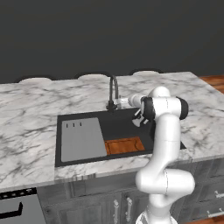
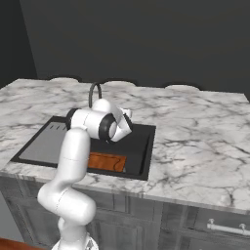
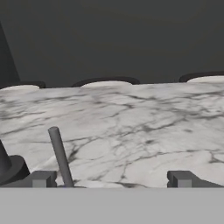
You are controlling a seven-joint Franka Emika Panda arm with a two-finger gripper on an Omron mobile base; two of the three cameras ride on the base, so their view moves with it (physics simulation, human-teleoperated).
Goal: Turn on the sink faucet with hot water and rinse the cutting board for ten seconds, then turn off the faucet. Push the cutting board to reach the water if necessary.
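Notice that your gripper [image 3: 111,179] stands open, its fingertips [image 3: 42,179] wide apart, with the faucet's slim lever [image 3: 60,156] rising just inside the left one; contact is unclear. From the left base, the sink faucet [image 1: 113,89] arches over the black sink [image 1: 122,124], and the cutting board [image 1: 124,145] lies at its near edge beside a grey slab [image 1: 82,138], clear of your arm.

We see a white, grey-veined marble tabletop [image 1: 30,118] with the black sink [image 1: 127,124] recessed into it. The sink faucet [image 1: 113,89] stands on the marble at the basin's back edge. Inside the basin, a grey slab [image 1: 81,139] lies at the left, and the cutting board [image 1: 124,145] lies beside it toward the front.
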